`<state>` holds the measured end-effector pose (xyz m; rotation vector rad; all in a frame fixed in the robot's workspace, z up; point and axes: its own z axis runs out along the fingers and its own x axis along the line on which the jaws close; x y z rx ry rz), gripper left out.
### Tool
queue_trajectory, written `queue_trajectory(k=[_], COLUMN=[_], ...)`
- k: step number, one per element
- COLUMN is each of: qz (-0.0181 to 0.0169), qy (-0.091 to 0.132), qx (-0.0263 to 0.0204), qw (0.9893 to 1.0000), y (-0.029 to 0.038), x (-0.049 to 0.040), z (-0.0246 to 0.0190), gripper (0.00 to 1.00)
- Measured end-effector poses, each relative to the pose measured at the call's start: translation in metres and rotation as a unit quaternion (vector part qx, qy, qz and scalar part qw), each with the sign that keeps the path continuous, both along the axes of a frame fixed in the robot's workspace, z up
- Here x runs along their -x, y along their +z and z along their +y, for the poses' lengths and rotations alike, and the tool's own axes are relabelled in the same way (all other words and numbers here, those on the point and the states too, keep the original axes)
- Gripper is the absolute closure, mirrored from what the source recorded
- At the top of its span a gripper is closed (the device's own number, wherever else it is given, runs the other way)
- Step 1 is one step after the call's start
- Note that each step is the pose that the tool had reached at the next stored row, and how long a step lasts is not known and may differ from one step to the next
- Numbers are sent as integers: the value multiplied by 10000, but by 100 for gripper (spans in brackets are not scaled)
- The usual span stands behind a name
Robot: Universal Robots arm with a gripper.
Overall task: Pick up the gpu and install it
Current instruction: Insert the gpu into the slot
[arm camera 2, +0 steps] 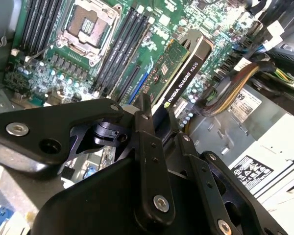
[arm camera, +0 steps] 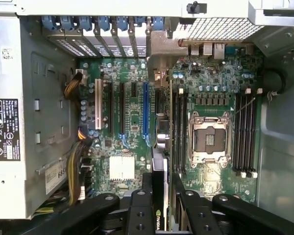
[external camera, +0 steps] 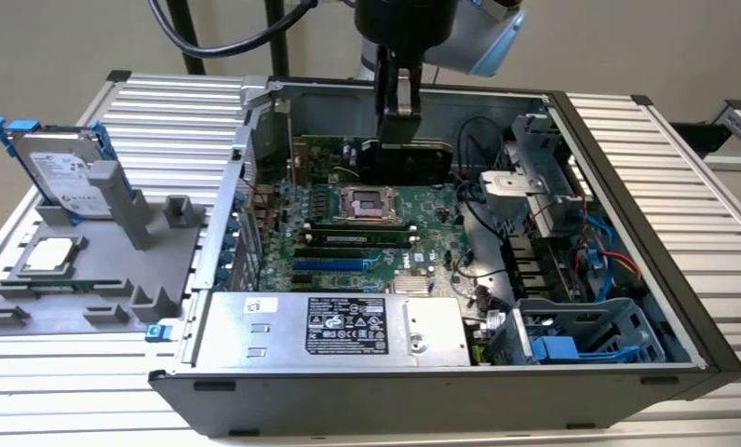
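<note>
Holding the gpu (external camera: 408,163) clear of the board, the gripper (external camera: 399,138) hangs inside the open computer case (external camera: 619,186) in the exterior view. The card shows as a dark block just above the motherboard (external camera: 345,242), on the far side of the processor socket (external camera: 373,200). Pick-up looks done. Installation does not: the card appears to be in the air, not seated. A hard drive (external camera: 60,172) stands in a grey fixture (external camera: 98,270) on the counter (external camera: 668,140), well apart at the exterior view's left.

In the second wrist view the gripper (arm camera 2: 159,115) is closed on the gpu (arm camera 2: 181,63), its fingers (arm camera 2: 146,122) pressing the two faces near the middle. The card reaches away from them edge-on, with a green face on one side and a black shroud on the other, and the motherboard (arm camera 2: 157,29) lies beyond it.

In the first wrist view the gripper (arm camera: 160,178) clamps the gpu (arm camera: 158,215), seen along its thin top edge. The card lines up roughly parallel to the expansion slots and sits beside the blue slot (arm camera: 146,110), between it and the memory slots. Whether it is exactly over a slot I cannot tell.
</note>
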<state>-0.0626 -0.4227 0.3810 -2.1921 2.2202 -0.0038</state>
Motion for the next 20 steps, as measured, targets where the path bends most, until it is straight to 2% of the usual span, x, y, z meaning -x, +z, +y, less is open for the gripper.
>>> queue_trajectory(k=[8, 20], qz=[0, 0], qy=[11, 17], qx=[0, 0], qw=[10000, 10000], y=[-28, -77], x=[-45, -48], z=[1, 1], gripper=[100, 100])
